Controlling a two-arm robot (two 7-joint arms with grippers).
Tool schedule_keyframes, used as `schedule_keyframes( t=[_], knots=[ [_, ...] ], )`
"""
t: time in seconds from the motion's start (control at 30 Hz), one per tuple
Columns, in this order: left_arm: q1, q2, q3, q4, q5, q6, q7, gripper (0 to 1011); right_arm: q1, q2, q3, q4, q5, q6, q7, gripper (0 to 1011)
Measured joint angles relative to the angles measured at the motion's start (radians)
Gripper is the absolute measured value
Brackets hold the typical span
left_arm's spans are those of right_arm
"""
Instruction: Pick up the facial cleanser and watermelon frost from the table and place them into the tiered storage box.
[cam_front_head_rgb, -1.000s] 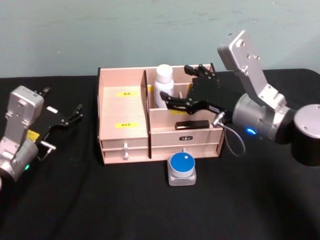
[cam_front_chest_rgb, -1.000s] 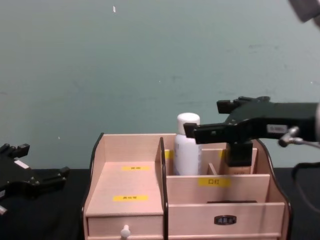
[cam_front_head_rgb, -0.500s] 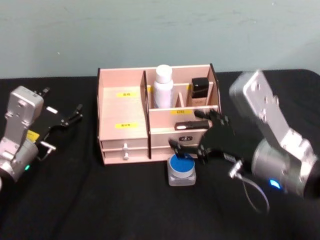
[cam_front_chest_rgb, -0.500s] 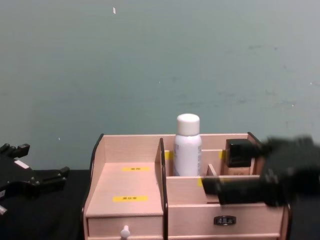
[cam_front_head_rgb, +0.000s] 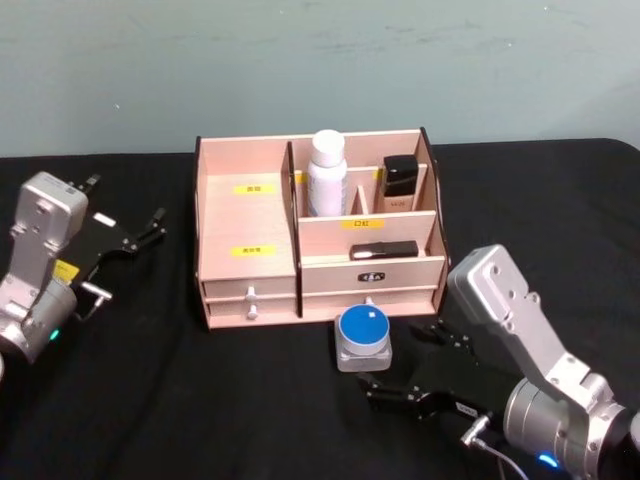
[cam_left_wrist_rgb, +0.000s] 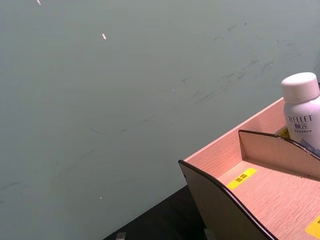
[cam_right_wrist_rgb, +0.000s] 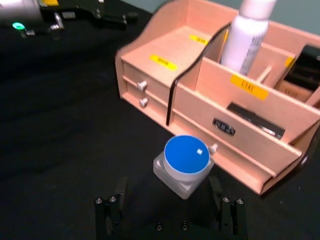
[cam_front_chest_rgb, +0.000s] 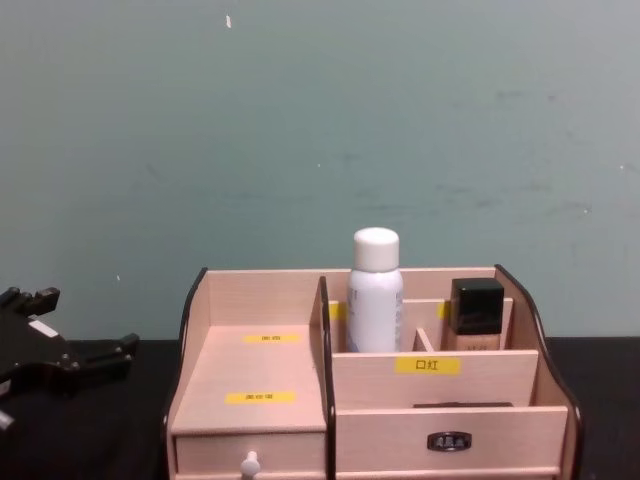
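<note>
The facial cleanser (cam_front_head_rgb: 326, 174), a tall white bottle, stands upright in a rear compartment of the tiered storage box (cam_front_head_rgb: 245, 215); it also shows in the chest view (cam_front_chest_rgb: 375, 292) and the left wrist view (cam_left_wrist_rgb: 301, 113). The watermelon frost (cam_front_head_rgb: 363, 337), a squat jar with a blue lid, sits on the black table just in front of the box's drawers. My right gripper (cam_front_head_rgb: 418, 366) is open, low over the table on the near side of the jar. In the right wrist view the jar (cam_right_wrist_rgb: 185, 161) lies just ahead of the two spread fingers (cam_right_wrist_rgb: 112, 206). My left gripper (cam_front_head_rgb: 128, 238) is parked open at the left.
A square black-capped beige bottle (cam_front_head_rgb: 400, 183) stands in the compartment to the right of the cleanser. A flat black item (cam_front_head_rgb: 384, 249) lies in the box's lower front tray. Two small drawers (cam_front_head_rgb: 250, 292) face the table's front. Black cloth covers the table.
My right gripper has left the box's rear compartments, swung forward and down past the drawers, and now sits low on the near side of the jar. The left arm has not moved.
</note>
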Motion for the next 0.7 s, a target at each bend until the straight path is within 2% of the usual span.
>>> schedule_keyframes(
  t=[0.27, 0.7],
  knots=[
    [0.000, 0.000, 0.000, 0.000, 0.000, 0.000, 0.000, 1010, 0.021, -0.038, -0.008, 0.045, -0.034, 0.025, -0.013, 1003],
    [0.000, 0.000, 0.000, 0.000, 0.000, 0.000, 0.000, 1010, 0.090, -0.098, -0.020, 0.126, -0.081, 0.004, -0.004, 1002]
  ],
)
